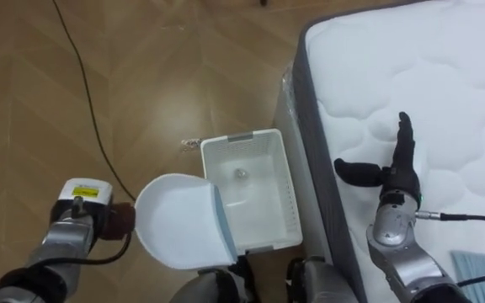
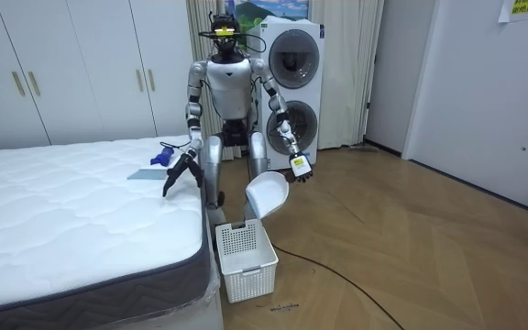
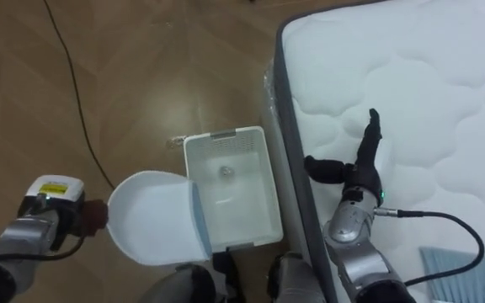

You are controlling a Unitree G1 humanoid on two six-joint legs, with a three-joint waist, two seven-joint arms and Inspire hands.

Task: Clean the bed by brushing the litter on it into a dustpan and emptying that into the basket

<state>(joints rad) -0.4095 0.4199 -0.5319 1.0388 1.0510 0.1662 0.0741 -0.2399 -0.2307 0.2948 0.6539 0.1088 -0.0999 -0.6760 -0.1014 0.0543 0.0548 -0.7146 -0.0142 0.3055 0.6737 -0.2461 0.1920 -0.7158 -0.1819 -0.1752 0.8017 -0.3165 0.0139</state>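
Bed [image 1: 445,76] edge: right hand [image 1: 402,178] splayed; left hand [image 1: 76,225] holds scoop [image 1: 179,220] over basket [image 1: 286,189].

Silver-grey forearms, mine, ending in dark fingers. My right hand [image 1: 398,172] is black, with a green light at its wrist and a black cable looping from the cuff. My left hand [image 1: 81,210] wears a white tag with a yellow label on its back. Chest and thighs pale silver, waist black, head dark with a yellow-green glow.

Stacked washing machines [image 2: 296,60], white wardrobes [image 2: 62,73]
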